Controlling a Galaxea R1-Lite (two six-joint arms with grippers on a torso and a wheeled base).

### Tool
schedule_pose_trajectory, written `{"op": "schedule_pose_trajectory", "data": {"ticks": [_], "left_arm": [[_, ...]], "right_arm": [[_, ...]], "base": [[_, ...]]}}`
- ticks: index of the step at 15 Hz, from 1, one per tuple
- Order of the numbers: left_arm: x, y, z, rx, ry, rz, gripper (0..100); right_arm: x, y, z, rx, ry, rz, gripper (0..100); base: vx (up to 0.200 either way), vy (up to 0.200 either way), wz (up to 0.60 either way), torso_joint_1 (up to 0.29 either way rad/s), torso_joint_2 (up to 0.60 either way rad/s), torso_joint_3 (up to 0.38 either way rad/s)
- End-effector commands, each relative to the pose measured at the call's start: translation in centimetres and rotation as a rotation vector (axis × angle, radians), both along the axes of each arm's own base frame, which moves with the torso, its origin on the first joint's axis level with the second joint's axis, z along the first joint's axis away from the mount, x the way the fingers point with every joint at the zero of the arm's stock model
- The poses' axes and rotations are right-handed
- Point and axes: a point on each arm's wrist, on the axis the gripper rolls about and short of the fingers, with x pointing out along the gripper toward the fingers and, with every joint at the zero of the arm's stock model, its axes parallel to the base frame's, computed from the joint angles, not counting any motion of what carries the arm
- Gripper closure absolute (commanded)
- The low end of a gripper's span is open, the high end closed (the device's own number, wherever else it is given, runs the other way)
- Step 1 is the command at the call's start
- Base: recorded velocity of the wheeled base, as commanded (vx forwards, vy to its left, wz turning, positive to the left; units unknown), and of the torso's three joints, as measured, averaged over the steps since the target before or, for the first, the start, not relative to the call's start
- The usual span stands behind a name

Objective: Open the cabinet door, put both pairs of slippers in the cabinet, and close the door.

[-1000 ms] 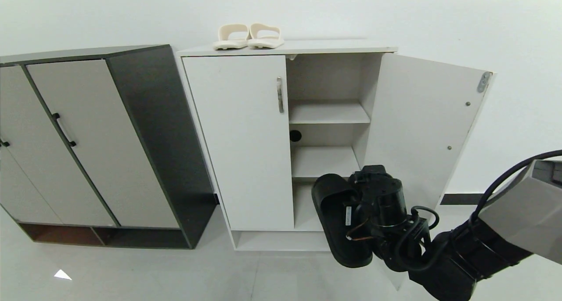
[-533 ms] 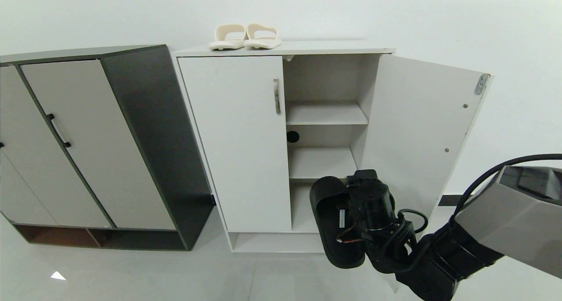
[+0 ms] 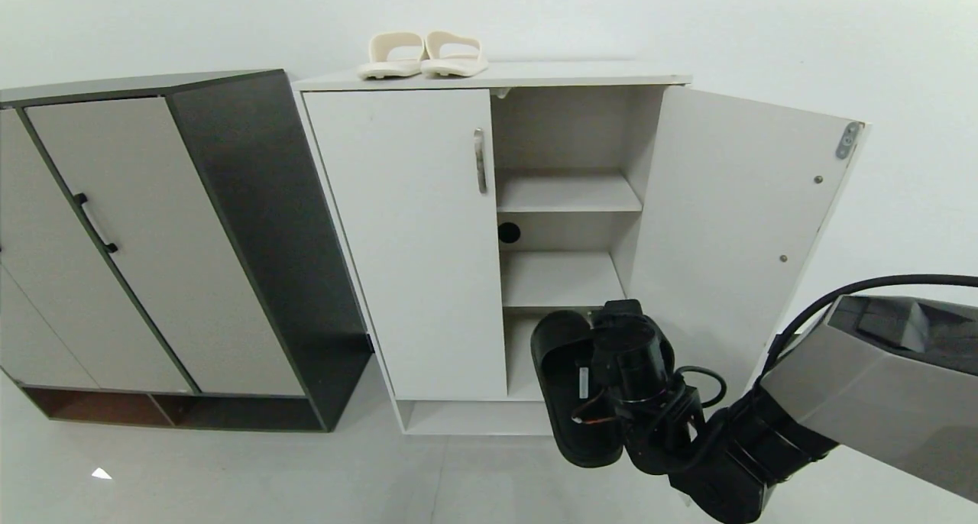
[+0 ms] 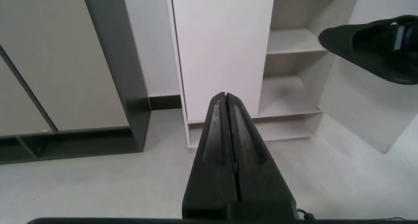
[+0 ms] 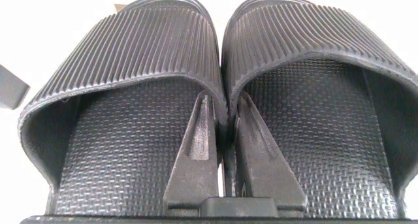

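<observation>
Cabinet (image 3: 412, 249), white and two-doored, stands straight ahead of the right tool (image 5: 224, 105). Its right-hand door (image 3: 726, 226) is swung wide open and stands just to that tool's right, so the opening faces the tool. A larger dark cabinet (image 3: 252, 234) with pale doors stands a little apart from the white one's left side, well off to the tool's left, and pale floor (image 3: 229, 470) spreads below. The white cabinet's left door (image 3: 405, 318) is shut and carries an upright metal handle (image 3: 479, 161) at its inner edge. Inside the open half, an upper shelf (image 3: 565, 194) and a middle shelf (image 3: 558, 278) lie above and beyond the tool, with a round hole (image 3: 509, 232) in the back panel between them. The bottom compartment sits directly behind the tool's load. The cream slippers (image 3: 422, 55) rest side by side on the cabinet top, high above the tool and to its left. The black slippers (image 3: 569, 390) have ribbed straps and pebbled footbeds. They hang side by side in the air before the lower part of the opening. The right tool's fingers (image 5: 196, 159) are nearly together, one inside each slipper, pinching the two touching inner strap edges between them. The left tool (image 4: 225, 96) has its fingers pressed flat together, gripping nothing, above the floor and facing the shut door.
</observation>
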Motion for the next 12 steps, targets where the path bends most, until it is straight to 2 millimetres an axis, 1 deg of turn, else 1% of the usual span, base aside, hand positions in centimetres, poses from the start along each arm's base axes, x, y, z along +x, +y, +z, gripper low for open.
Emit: {"op": "schedule_pose_trajectory", "data": {"ticks": [1,5,8,10,12], "left_arm": [[0.0,0.0,0.0,0.000,0.002,-0.001,100],[0.0,0.0,0.0,0.000,0.002,-0.001,100],[0.0,0.0,0.0,0.000,0.002,-0.001,100],[0.0,0.0,0.0,0.000,0.002,-0.001,100],[0.0,0.0,0.0,0.000,0.002,0.001,100]], "right_arm": [[0.4,0.4,-0.5,-0.002,0.001,-0.003,100],[0.5,0.9,-1.2,0.007,-0.010,0.004,100],[0.2,1.5,0.4,0.055,-0.092,-0.021,100],[-0.3,1.6,1.3,0.046,-0.134,-0.038,100],[-0.5,1.8,2.1,0.062,-0.219,-0.034,100]], "base": [[0.000,0.000,0.00,0.007,0.00,-0.168],[0.000,0.000,0.00,0.001,0.00,-0.184],[0.000,0.000,0.00,0.002,0.00,-0.194],[0.000,0.000,0.00,0.005,0.00,-0.190],[0.000,0.000,0.00,0.000,0.00,-0.168]]}}
